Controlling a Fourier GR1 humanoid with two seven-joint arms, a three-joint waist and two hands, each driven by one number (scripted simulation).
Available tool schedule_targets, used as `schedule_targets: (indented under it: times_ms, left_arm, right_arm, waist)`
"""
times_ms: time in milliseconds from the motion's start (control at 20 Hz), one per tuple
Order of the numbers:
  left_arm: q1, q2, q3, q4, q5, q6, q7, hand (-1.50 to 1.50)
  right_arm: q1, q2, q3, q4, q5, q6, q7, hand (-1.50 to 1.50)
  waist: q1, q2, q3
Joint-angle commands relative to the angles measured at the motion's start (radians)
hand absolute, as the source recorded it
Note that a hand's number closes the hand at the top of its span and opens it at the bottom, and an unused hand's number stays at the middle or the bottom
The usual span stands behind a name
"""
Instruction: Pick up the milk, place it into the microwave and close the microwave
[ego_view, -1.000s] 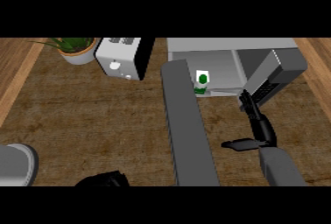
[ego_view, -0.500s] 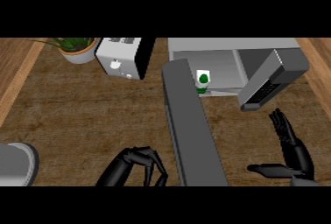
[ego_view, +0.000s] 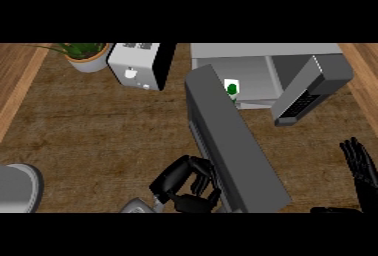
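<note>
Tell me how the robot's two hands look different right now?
The left hand has its fingers curled, holding nothing; the right hand has its fingers straight, pointing up. The left hand is low in the middle beside a grey forearm; the right hand is at the right edge. Both are black.

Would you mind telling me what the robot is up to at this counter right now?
The milk carton already stands inside the microwave, whose door hangs open. Neither hand holds anything: the left hand is curled low on the counter, beside the open door, and the right hand is open at the right edge. Closing the door is what remains.
</note>
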Motion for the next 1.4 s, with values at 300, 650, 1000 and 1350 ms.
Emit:
schedule_targets:
  times_ms: [300,650,1000,1350]
  left_arm:
    - [-0.251,-0.008,-0.298,0.319,0.26,0.215,-0.107,1.5]
    - [-0.325,-0.008,-0.367,0.317,0.374,0.459,-0.052,1.5]
    - [-0.365,-0.008,-0.362,0.303,0.489,0.587,-0.122,1.5]
    - [-0.461,-0.008,-0.264,0.287,0.626,0.659,-0.216,1.5]
  right_arm:
    - [0.096,-0.053,0.006,-0.187,-0.144,0.169,0.012,-1.5]
    - [0.015,-0.129,-0.014,-0.278,-0.197,0.149,0.063,-1.5]
    - [-0.019,-0.15,0.038,-0.341,-0.274,0.195,0.148,-1.5]
    - [-0.033,-0.18,0.048,-0.378,-0.337,0.216,0.208,-1.5]
  waist:
    - [-0.067,0.01,-0.002]
    - [-0.108,0.017,-0.004]
    - [-0.147,0.032,-0.009]
    - [-0.196,0.047,-0.009]
